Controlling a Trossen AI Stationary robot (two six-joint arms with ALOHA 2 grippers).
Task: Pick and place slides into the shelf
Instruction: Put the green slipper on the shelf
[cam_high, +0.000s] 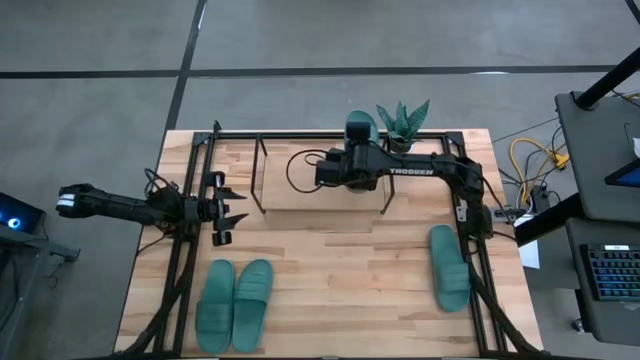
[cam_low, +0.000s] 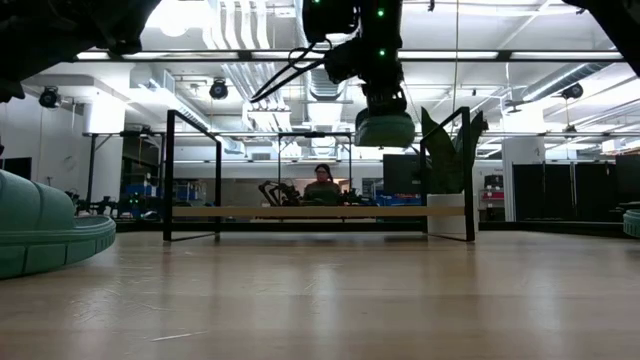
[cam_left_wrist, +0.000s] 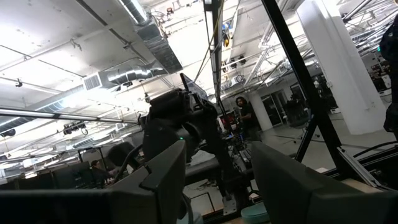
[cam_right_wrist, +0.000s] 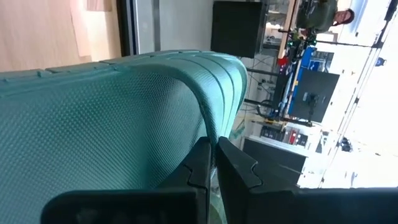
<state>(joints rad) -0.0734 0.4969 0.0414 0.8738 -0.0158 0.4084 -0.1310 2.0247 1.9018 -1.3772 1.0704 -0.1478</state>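
Observation:
My right gripper (cam_high: 356, 150) hangs over the far right part of the shelf (cam_high: 300, 205) and is shut on one teal slide (cam_high: 360, 127). In the low view that slide (cam_low: 385, 128) hangs above the shelf's wood board (cam_low: 320, 212). Two more slides (cam_high: 233, 305) lie side by side, soles down, near the table's front left. A further slide (cam_high: 449, 267) lies at the right. My left gripper (cam_high: 224, 212) is open at the shelf's left end, touching nothing. My right gripper pinches the slide between its two shut fingers (cam_right_wrist: 200, 163) at the ridged edge of its wide strap (cam_right_wrist: 208, 127). It comes from above, tilted well over towards sideways. The slide (cam_low: 385, 128) hangs below the fingers, lifted clear of the board.
A spiky potted plant (cam_high: 402, 122) stands at the shelf's far right corner, close to the held slide. The black frame (cam_high: 180, 260) runs along the table's left and right sides. A person (cam_low: 322, 185) is in the room behind. Bare wood lies between the slides at the front.

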